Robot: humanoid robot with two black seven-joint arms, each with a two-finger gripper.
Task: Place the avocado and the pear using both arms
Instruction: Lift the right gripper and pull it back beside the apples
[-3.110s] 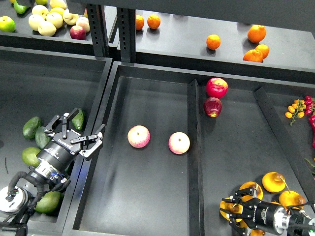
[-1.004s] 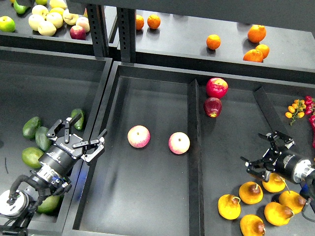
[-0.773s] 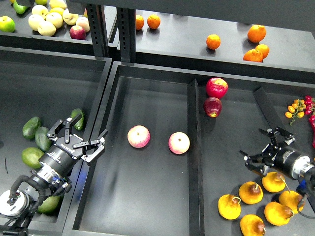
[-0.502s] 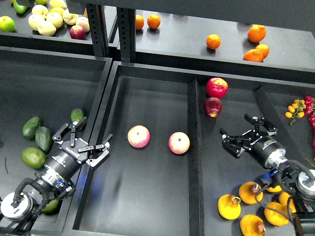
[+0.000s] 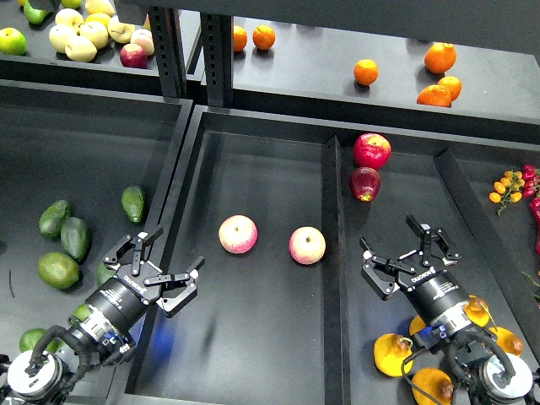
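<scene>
A dark green elongated avocado (image 5: 132, 203) lies in the left bin, apart from the other avocados (image 5: 75, 239). Several yellow-orange pears (image 5: 393, 354) lie at the bottom right, partly hidden by my right arm. My left gripper (image 5: 164, 269) is open and empty, over the wall between the left and middle bins, below and right of the avocado. My right gripper (image 5: 406, 256) is open and empty in the right bin, above the pears and touching none of them.
Two pink-and-yellow apples (image 5: 238, 234) lie in the middle bin. Two red apples (image 5: 371, 150) sit at the back of the right bin. Oranges (image 5: 439, 58) and pale apples (image 5: 81, 35) are on the back shelf. Small red and orange fruit (image 5: 510, 184) lies far right.
My left gripper has drawn back toward me and to the right, leaving more of the avocados uncovered. My right gripper has swung left, away from the pears, still open and empty.
</scene>
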